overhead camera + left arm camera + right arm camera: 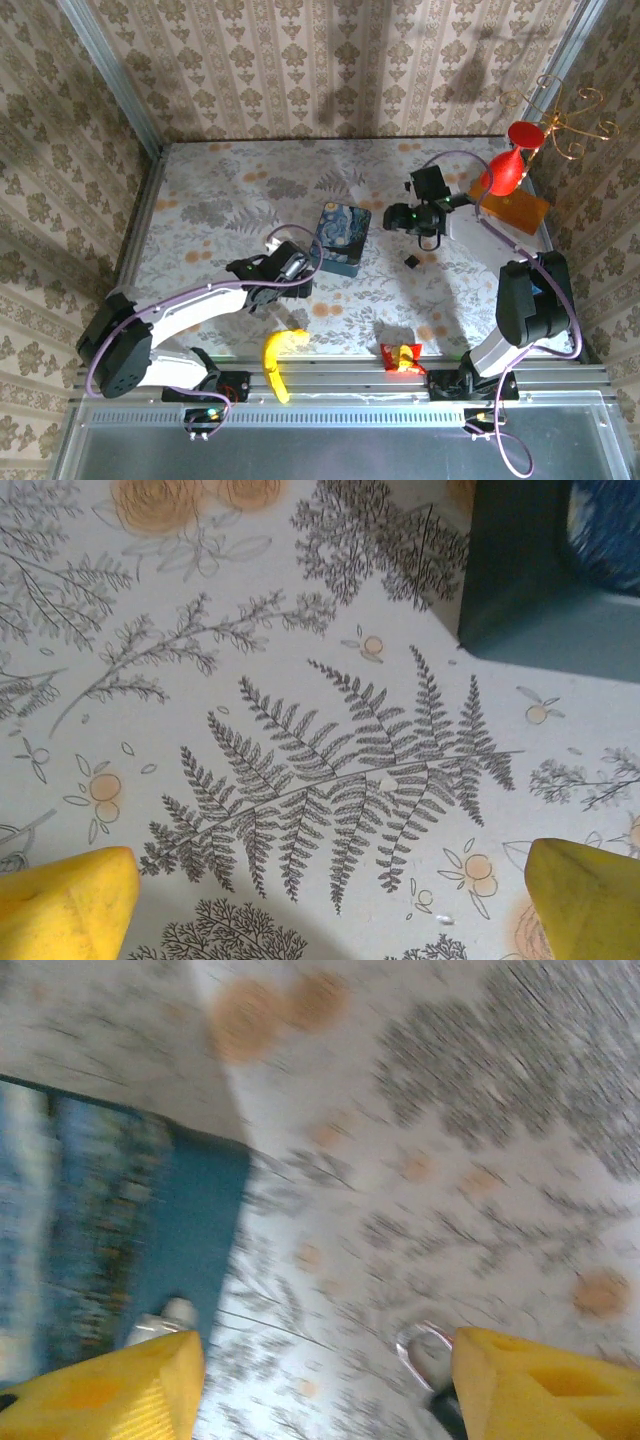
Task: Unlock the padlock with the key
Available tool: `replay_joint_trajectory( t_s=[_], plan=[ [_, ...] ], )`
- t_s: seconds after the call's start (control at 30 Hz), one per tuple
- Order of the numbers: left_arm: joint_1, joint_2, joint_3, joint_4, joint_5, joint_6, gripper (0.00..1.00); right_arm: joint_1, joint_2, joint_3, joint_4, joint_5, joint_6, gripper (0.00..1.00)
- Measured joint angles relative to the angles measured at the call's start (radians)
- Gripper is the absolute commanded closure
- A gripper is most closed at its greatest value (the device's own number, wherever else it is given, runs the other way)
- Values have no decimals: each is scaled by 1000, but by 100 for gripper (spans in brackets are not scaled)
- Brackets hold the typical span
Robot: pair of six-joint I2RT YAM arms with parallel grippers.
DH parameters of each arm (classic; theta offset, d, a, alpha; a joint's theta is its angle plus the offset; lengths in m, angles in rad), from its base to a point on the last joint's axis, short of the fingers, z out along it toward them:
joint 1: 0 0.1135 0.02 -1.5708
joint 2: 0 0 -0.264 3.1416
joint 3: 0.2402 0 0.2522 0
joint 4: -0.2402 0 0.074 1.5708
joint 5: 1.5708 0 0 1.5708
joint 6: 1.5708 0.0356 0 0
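Since the left fingers [70, 905] stand wide apart over the patterned bench [250, 630] with nothing between them, just beside a corner of the blue tin box [343, 238], we read that arm as placed to steady the box rather than to work the lock. Moving right, the box's metal clasp shows in the blurred right wrist view as a small silvery lump against the box's side wall, low by the bench. Further right, a little metal ring with a dark piece lies on the bench, apart from the box, and we take it for the padlock [420, 1345]. The right fingers [540, 1385] are spread wide with nothing clamped, and the padlock shows just beside the inner edge of one of them. We judge the step in hand to be taking the right hand on to the box, leaving the padlock where it lies. Then we brace the box from the left before offering the key's blade squarely to the padlock, which will likely slide if pushed.
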Motion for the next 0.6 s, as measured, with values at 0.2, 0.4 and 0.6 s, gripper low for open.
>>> replay_joint_trajectory(
  t_s=[0.2,0.4,0.6],
  plan=[
    [-15,91,15,69,0,0,0,71,144,219,17,-17,-43,21],
    [-15,169,68,125,0,0,0,77,367,412,11,-60,-80,26],
    [-6,231,111,155,2,0,0,76,483,500,5,-112,-103,34]
  ],
)
